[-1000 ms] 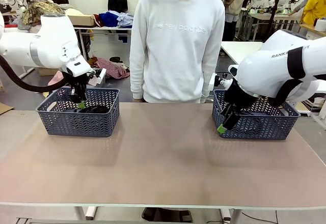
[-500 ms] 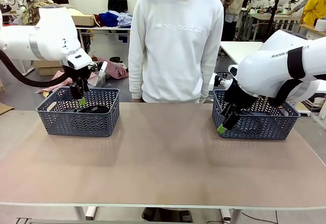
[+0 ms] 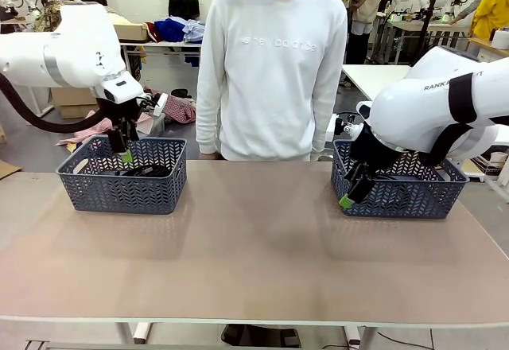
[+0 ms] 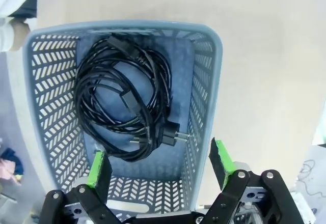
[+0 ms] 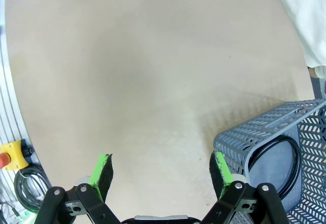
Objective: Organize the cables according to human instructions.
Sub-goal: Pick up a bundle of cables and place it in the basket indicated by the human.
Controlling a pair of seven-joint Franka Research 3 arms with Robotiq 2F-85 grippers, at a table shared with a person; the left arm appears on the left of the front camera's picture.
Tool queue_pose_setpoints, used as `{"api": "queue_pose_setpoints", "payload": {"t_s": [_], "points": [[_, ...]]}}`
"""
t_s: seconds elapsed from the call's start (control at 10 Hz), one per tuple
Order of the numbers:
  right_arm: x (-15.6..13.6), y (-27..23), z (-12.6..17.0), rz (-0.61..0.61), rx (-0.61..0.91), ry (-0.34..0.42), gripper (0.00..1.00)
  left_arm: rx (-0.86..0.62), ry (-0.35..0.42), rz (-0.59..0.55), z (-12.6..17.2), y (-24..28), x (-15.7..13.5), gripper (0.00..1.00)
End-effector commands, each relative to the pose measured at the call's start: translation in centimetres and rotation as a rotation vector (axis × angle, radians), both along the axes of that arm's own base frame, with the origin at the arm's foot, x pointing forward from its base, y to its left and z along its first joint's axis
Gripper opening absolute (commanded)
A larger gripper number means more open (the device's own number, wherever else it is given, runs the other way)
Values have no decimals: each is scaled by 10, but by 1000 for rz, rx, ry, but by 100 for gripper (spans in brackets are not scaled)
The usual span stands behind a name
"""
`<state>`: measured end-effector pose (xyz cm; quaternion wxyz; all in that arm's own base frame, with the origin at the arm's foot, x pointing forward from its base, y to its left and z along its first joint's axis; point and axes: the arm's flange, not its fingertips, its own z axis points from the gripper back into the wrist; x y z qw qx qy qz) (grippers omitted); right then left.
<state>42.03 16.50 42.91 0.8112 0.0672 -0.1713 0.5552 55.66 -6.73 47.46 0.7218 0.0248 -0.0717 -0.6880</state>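
**Cords coiled in both baskets as two arms hang over them**

Look to the left basket (image 3: 122, 175) first: your left gripper (image 3: 122, 147) hangs above its near rim, fingers spread wide and holding nothing. From the left wrist view, that gripper (image 4: 159, 164) looks straight down into the basket (image 4: 206, 96), where the cables (image 4: 125, 104) lie as overlapping black coils on the floor, one chunky plug end (image 4: 170, 135) pointing toward the near wall. One green pad (image 4: 97, 167) sits over the basket's inside, the other (image 4: 220, 160) over its outer wall, so the rim runs between the fingers.

On your right, the right gripper (image 3: 350, 193) hangs at the left front corner of the right basket (image 3: 402, 187), just outside its wall and above the tabletop (image 3: 254, 246). In the right wrist view its fingers (image 5: 103, 169) stand well apart and empty over bare table, with the basket corner (image 5: 244, 142) just beside one pad and a black cable loop (image 5: 275, 158) visible inside it.

The human (image 3: 270, 64) stands at the far edge between the two baskets, arms down at the sides. Beyond the near table edge, a yellow box with a red button (image 5: 10, 155) and a dark cord bundle (image 5: 28, 183) sit off the table's side.
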Motion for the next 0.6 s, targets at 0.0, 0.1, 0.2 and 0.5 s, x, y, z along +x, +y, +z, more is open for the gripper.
{"api": "queue_pose_setpoints", "payload": {"t_s": [0.0, 0.1, 0.2, 0.5], "points": [[-1, 1, 0, -3, -1, -3, 100, 12, -16, -4, 2, 1, 1, 100], [-1, 1, 0, -3, -1, -3, 100, 12, -16, -4, 2, 1, 1, 100], [-1, 1, 0, -3, -1, -3, 100, 12, -16, -4, 2, 1, 1, 100], [-1, 1, 0, -3, -1, -3, 100, 12, -16, -4, 2, 1, 1, 100]]}}
